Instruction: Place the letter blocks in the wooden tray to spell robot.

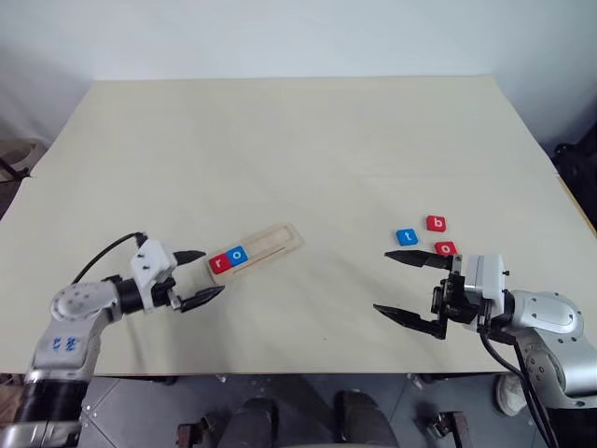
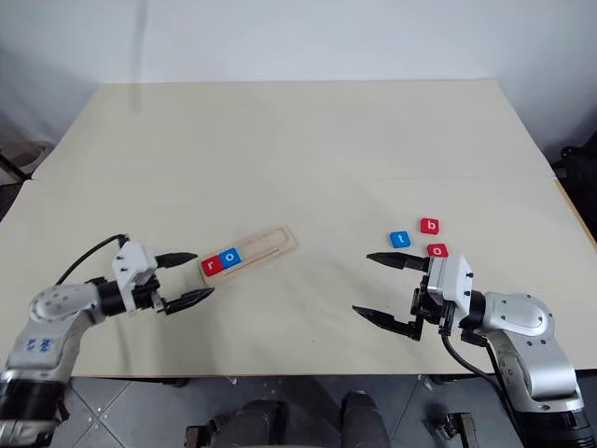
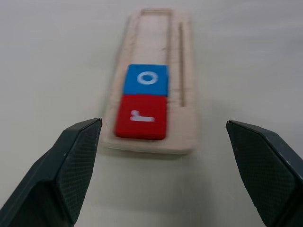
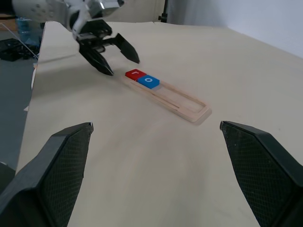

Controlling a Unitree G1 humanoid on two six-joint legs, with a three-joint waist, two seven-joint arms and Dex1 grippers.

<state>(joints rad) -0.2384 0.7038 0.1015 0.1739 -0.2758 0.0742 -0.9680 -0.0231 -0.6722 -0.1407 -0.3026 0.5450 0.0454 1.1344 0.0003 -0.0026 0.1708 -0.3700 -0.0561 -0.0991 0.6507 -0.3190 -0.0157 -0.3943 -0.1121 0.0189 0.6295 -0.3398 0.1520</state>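
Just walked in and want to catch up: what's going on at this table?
A two-armed robot is spelling a word with letter tiles. The wooden tray holds a red r and a blue o. A blue t, red b and red o lie loose by the open right gripper. The open left gripper sits at the tray's end.

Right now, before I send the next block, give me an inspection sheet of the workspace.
Surface: pale table, bare apart from the job's things.
Job's things: wooden tray holds red r and blue o; blue t, red b, red o loose on the table.
Clutter: nothing seen.
Grippers: left gripper open, at the tray's r end; right gripper open, beside the loose blocks.
Cables: black cable on the left arm.
Surroundings: white wall.
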